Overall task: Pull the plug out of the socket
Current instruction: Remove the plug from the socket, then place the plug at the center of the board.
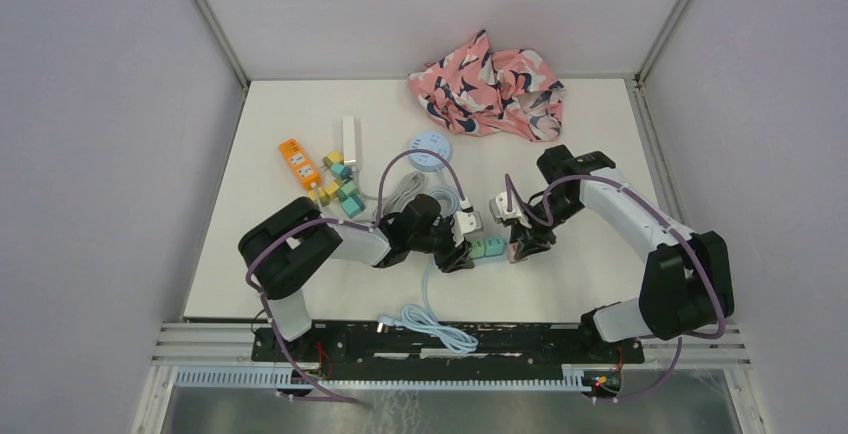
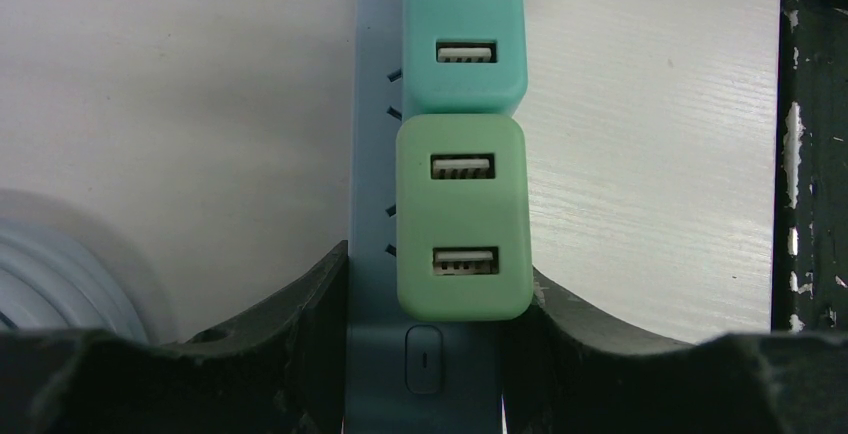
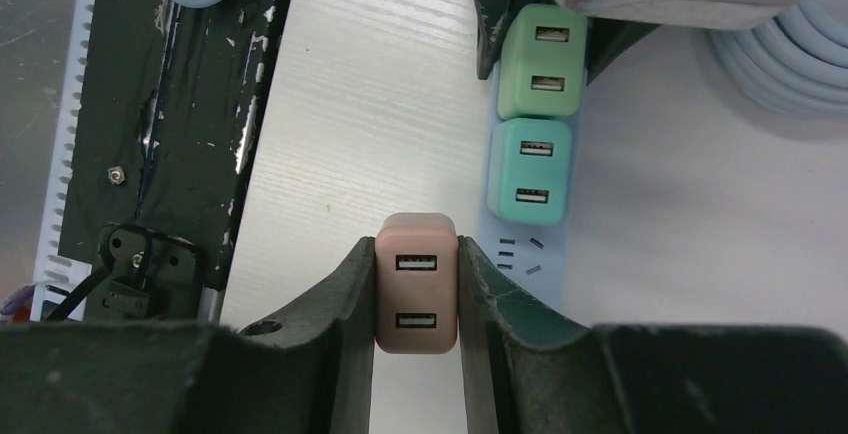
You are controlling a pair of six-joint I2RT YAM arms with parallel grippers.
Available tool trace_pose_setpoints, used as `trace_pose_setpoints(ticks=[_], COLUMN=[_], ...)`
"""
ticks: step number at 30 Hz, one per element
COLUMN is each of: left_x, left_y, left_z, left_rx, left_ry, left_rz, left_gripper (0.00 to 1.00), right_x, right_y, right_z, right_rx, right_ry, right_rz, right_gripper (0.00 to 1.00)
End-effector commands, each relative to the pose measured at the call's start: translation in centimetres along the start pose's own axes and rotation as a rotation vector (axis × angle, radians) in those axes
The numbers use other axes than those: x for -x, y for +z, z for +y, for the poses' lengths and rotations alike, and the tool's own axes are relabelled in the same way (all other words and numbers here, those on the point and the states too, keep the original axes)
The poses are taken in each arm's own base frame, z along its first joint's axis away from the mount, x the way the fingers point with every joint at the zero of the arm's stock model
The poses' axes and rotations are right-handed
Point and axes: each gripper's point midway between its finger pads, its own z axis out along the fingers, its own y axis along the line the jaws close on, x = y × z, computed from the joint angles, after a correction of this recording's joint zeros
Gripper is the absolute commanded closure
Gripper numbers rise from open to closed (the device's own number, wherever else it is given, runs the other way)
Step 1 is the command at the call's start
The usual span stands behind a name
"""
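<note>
Right jaws are shut tight on the pink plug (image 3: 417, 294), off the power strip (image 3: 552, 252), at 8 o'clock from the teal plug (image 3: 530, 171). Left jaws, partly open, clamp the strip's end around the green plug (image 2: 462, 229). Bare bench (image 3: 350, 104) lies at 9 o'clock.

Top view: fixed high above the near edge, looking down on the whole worktop (image 1: 300, 114). Left wrist view: very close, looking straight down past the left tool (image 2: 435, 294) onto the blue power strip (image 2: 372, 154). Right wrist view: a little farther back, facing the opposite way along the strip. Both wrist views share the green plug (image 2: 462, 224) and the teal plug (image 2: 465, 34).
</note>
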Motion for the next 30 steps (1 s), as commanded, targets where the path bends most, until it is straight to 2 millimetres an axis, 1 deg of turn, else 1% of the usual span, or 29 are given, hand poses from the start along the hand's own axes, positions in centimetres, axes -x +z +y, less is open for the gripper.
trace_pose_setpoints(ticks=[1,3,5,7,9,14,20,23,25,27,28,30], left_x=[-0.6,0.1,0.8,1.7,2.8,5.0,8.1,10.6,12.0,13.1,13.7,14.4], left_y=[-0.5,-0.6,-0.7,-1.1,-1.7,-3.8,-7.7,-9.9,-11.0,-11.9,-12.2,-12.8], left_z=[0.9,0.9,0.9,1.0,1.0,1.4,1.6,0.7,0.2,0.0,-0.1,-0.1], left_rx=[0.062,0.073,0.081,0.095,0.114,0.185,0.28,0.284,0.279,0.284,0.287,0.293], left_ry=[-0.034,-0.065,-0.085,-0.098,-0.097,-0.086,-0.052,-0.021,-0.014,-0.034,-0.052,-0.097], left_rz=[0.027,0.001,-0.028,-0.061,-0.094,-0.168,-0.285,-0.38,-0.431,-0.478,-0.501,-0.541], left_gripper=[0.84,0.63,0.47,0.33,0.25,0.16,0.16,0.14,0.1,0.03,0.0,0.01], right_x=[1.9,2.3,2.9,3.5,4.1,5.5,7.4,8.5,9.0,9.3,9.5,9.7], right_y=[-2.2,-3.0,-3.7,-4.1,-4.4,-4.5,-5.1,-5.2,-5.2,-5.2,-5.2,-5.2], right_z=[-0.9,-1.0,-1.1,-1.0,-0.9,-0.6,-1.0,-1.3,-1.7,-2.3,-2.5,-3.1], right_rx=[-0.059,-0.098,-0.135,-0.146,-0.141,-0.1,-0.078,-0.069,-0.061,-0.058,-0.051,-0.048], right_ry=[-0.016,-0.016,-0.005,0.007,0.024,0.077,0.212,0.288,0.342,0.402,0.464,0.518], right_rz=[-0.006,-0.025,-0.062,-0.103,-0.133,-0.209,-0.308,-0.379,-0.419,-0.453,-0.468,-0.498], right_gripper=[1.0,0.99,0.99,0.98,0.98,0.97,0.95,0.95,0.95,0.95,0.96,0.96])
